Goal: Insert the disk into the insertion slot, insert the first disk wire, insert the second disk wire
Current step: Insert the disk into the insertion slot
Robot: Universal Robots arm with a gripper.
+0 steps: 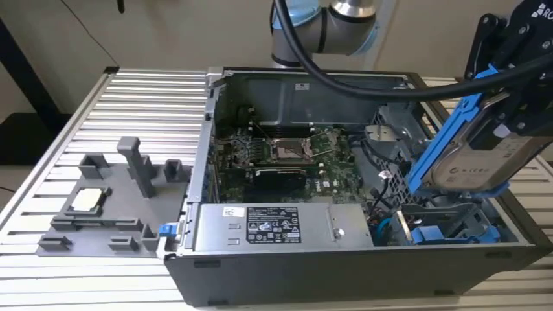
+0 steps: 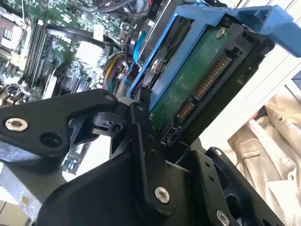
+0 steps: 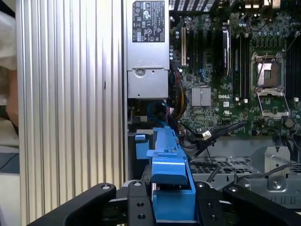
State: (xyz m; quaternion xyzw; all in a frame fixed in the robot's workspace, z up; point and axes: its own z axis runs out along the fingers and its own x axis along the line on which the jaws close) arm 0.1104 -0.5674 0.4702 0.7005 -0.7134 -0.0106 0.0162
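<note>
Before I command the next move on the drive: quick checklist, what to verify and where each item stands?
1. Grip: gripper shut on the disk: ok.
2. Disk seated in the insertion slot: not ok; it hangs tilted above the slot.
3. Slot mouth free: cannot tell; blue parts sit inside it.
4. Path clear of the black cables: cannot tell; they run close to the slot's perforated wall.
5. Drive's connectors bare, no wire plugged in: ok.
</note>
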